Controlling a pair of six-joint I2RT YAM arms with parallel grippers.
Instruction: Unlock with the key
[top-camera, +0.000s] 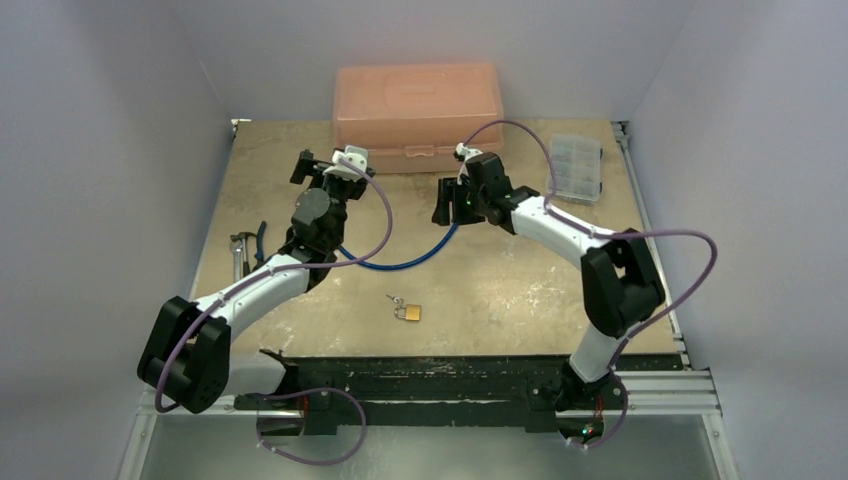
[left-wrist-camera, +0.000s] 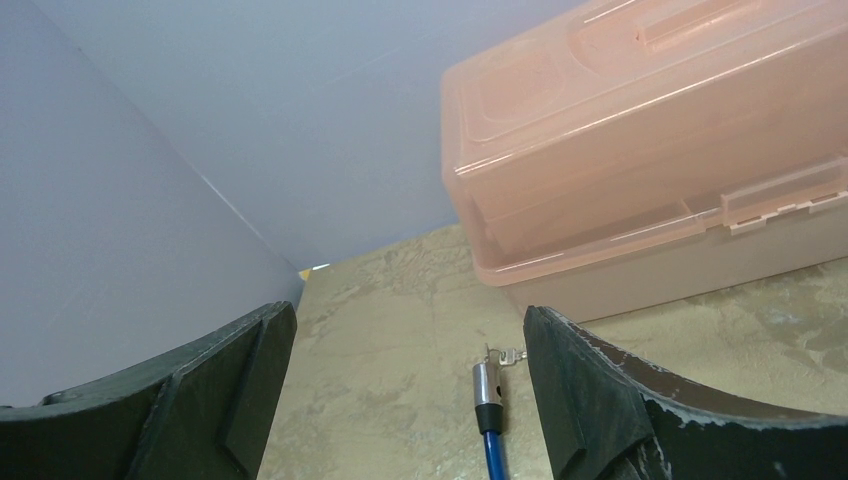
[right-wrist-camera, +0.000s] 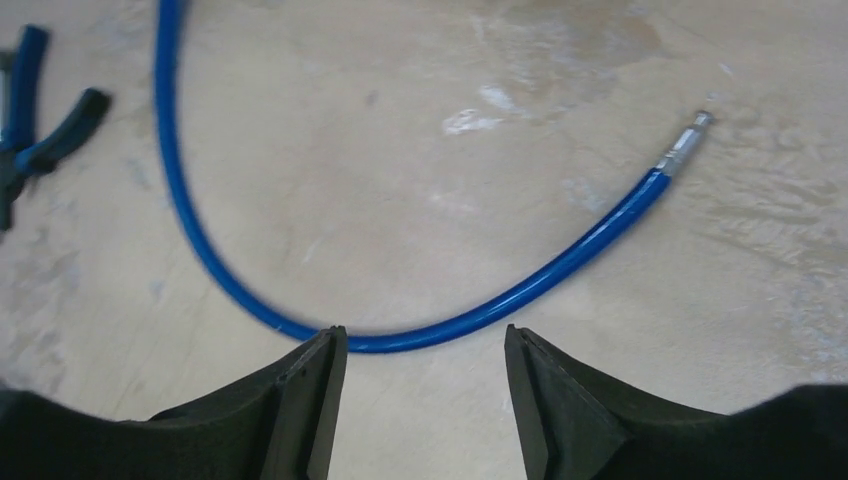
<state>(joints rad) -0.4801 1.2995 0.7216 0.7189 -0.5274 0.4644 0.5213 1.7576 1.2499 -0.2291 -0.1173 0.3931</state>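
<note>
The tiny silver key (left-wrist-camera: 510, 355) lies on the table beside the silver end (left-wrist-camera: 486, 382) of the blue cable, just inside my left gripper's right finger (left-wrist-camera: 580, 390). My left gripper (left-wrist-camera: 408, 318) is open, above the table, and holds nothing; in the top view it (top-camera: 306, 166) sits at the back left and hides the key. The brass padlock (top-camera: 408, 314) lies near the front middle, far from both grippers. My right gripper (right-wrist-camera: 423, 332) is open and empty above the cable's curve (right-wrist-camera: 430, 335); in the top view it (top-camera: 443, 208) is at the back centre.
A pink plastic box (top-camera: 418, 105) stands at the back, also in the left wrist view (left-wrist-camera: 640, 150). A clear organiser (top-camera: 575, 168) is at the back right. Blue-handled pliers (top-camera: 258, 243) and a metal tool lie at the left edge. The blue cable (top-camera: 400, 266) crosses the table's middle.
</note>
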